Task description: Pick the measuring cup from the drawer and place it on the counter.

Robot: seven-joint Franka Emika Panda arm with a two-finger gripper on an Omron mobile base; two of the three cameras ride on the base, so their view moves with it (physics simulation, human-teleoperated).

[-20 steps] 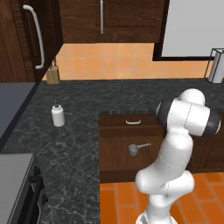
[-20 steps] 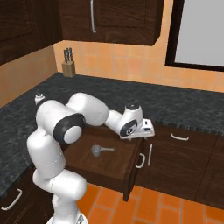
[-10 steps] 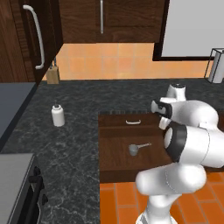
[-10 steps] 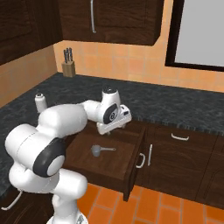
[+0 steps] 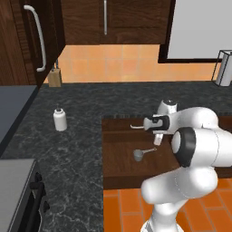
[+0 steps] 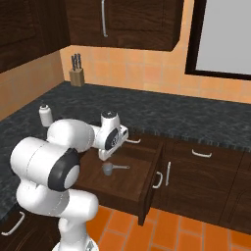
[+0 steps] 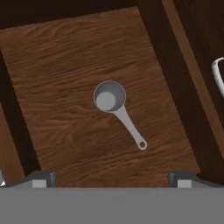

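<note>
Two claw fingertips spread wide, empty, above measuring cup.

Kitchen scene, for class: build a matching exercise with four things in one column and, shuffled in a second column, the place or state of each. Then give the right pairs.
Things:
1. measuring cup
2. white bottle
3. knife block
4. claw

Places or states:
A. on the counter, apart from the drawer
B. open, above the drawer
C. lying on the floor of the open drawer
D. at the back of the counter, by the tiled wall

Pairs: 1-C, 2-A, 3-D, 4-B
</note>
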